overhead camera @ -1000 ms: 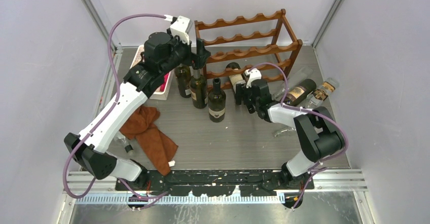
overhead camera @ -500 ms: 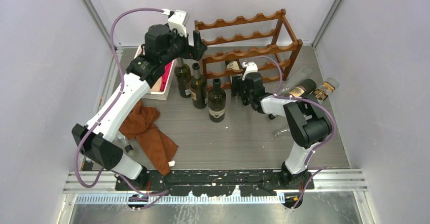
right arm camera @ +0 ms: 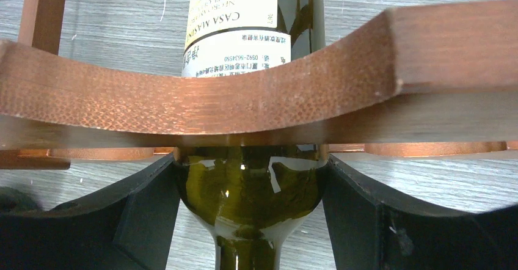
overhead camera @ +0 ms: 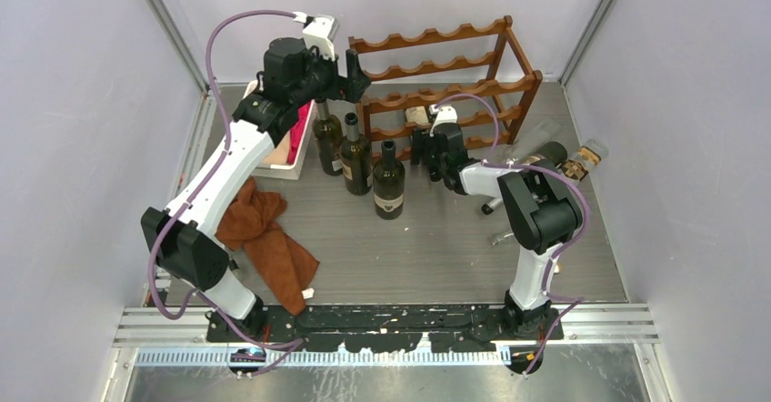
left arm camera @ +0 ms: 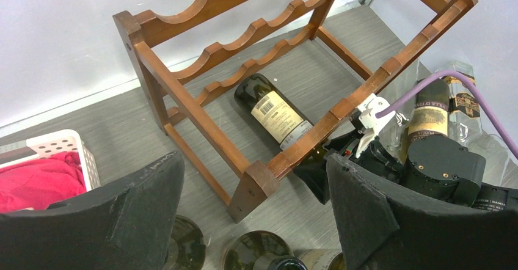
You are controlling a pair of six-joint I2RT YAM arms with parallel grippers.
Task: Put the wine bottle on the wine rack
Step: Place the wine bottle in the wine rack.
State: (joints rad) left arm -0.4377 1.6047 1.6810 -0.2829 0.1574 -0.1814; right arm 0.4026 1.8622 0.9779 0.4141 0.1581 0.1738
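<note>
1. The white basket (overhead camera: 282,172) stands at the left rear of the surface (overhead camera: 436,238) and holds a red cloth (overhead camera: 296,140). A brown cloth (overhead camera: 268,238) lies in front of it.
2. The left pincer (overhead camera: 357,67) hangs above the left end of the wine rack (overhead camera: 455,34), released, with nothing between its jaws.
3. Three upright dark bottles (overhead camera: 355,156) stand just in front of that end of the rack.
4. The wine bottle (left arm camera: 276,112) lies on its side low in the rack, label up, base toward the rear. A scalloped front rail crosses above its shoulder.
5. The right pincer (right arm camera: 250,184) grasps the wine bottle. Its fingers (right arm camera: 146,215) press on both sides of the shoulder.
6. Several more bottles (overhead camera: 545,158) lie on the surface at the right.
</note>
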